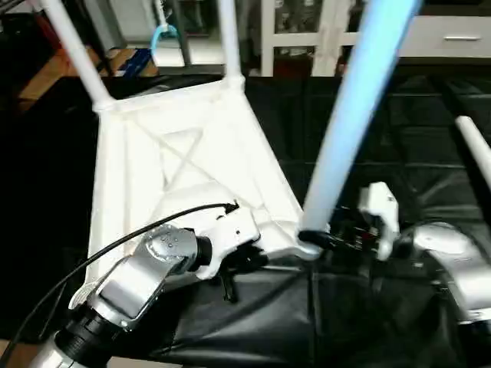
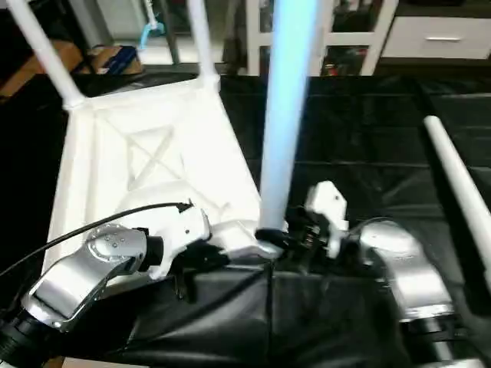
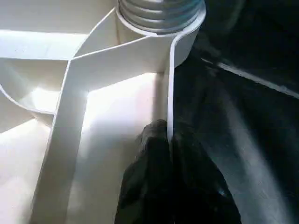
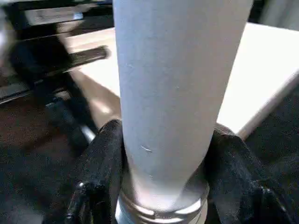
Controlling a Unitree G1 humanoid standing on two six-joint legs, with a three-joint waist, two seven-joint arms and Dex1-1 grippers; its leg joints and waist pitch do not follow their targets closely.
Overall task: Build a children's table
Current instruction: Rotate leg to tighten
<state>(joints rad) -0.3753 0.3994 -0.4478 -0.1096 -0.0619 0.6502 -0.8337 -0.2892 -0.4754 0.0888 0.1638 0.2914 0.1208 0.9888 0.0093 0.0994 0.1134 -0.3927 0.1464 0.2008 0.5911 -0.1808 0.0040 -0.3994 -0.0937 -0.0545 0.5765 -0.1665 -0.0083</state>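
- Left eye view: nearest the camera are the two silver forearms. The left gripper (image 1: pixel 244 257) sits at the near edge of the tabletop (image 1: pixel 130 192), which lies underside up on a black cloth (image 1: pixel 368 153), its X ribs showing. The right gripper (image 1: pixel 326 239) reaches in from the right at the base of the near leg (image 1: pixel 349 115), which stands in the tabletop's near right corner socket (image 1: pixel 303 247) and rises past the picture's top. Two more legs stand in the far corners: the far left leg (image 1: pixel 75 50) and the far right leg (image 1: pixel 229 38). A loose leg (image 1: pixel 477 157) lies on the cloth at the right edge, well apart from the tabletop.
- Right eye view: the same scene. The right gripper's black fingers (image 2: pixel 270 236) sit at the foot of the near leg, just above the socket. The loose leg runs long across the cloth towards the right forearm.
- Left wrist view: the left gripper's two fingers are pinched shut on the tabletop's thin side wall (image 3: pixel 169 88), one finger on each face. The socket, with a threaded leg end (image 3: pixel 161 11) in it, is just beyond.
- Right wrist view: the right gripper's fingers press both sides of the near leg, clamped on it just above its threaded end (image 4: pixel 161 212).
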